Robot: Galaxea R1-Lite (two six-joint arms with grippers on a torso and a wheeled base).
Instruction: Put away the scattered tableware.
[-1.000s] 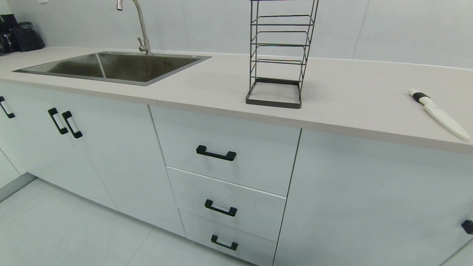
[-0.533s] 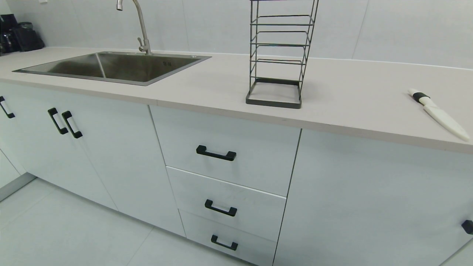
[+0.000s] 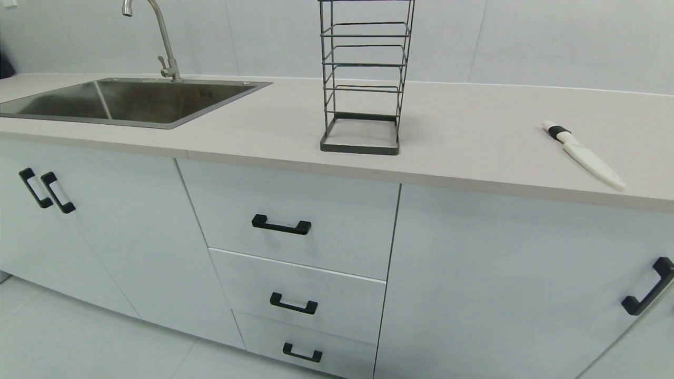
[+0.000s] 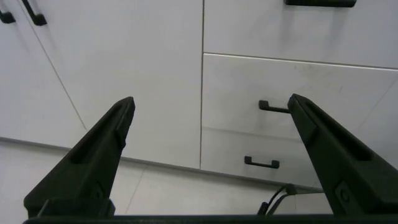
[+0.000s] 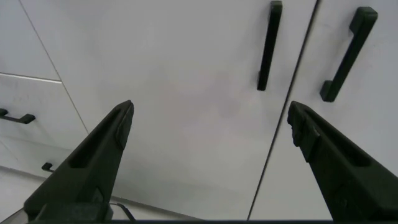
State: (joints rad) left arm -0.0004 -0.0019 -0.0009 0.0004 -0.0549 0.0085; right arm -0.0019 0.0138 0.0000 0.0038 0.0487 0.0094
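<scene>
On the counter (image 3: 474,121), toward its right end, a white knife (image 3: 583,156) lies flat and slanted. A black band sits near its far end and its tapered end points toward the front edge. It is well apart from the wire rack (image 3: 362,79), which stands upright near the middle of the counter. The sink (image 3: 131,100) and its faucet (image 3: 158,37) are further to the left.

Left gripper (image 4: 211,101): held low in front of the cabinet fronts and aimed at the drawer stack. Its fingers (image 4: 99,149) are spread wide and hold nothing. A drawer handle (image 4: 273,107) shows between the fingertips, with a lower handle (image 4: 261,163) beneath it. Neither is touched.

Right gripper (image 5: 210,107): also held low and facing a pair of cupboard doors (image 5: 186,93). Its fingers (image 5: 93,155) are likewise spread wide with nothing between them. Two vertical door handles (image 5: 267,46) sit beyond the gap, one on each side of the door seam, with no contact.

Below the counter, three drawers (image 3: 295,216) are stacked beneath the rack, all closed. Both grippers are below counter level, apart from the knife.
</scene>
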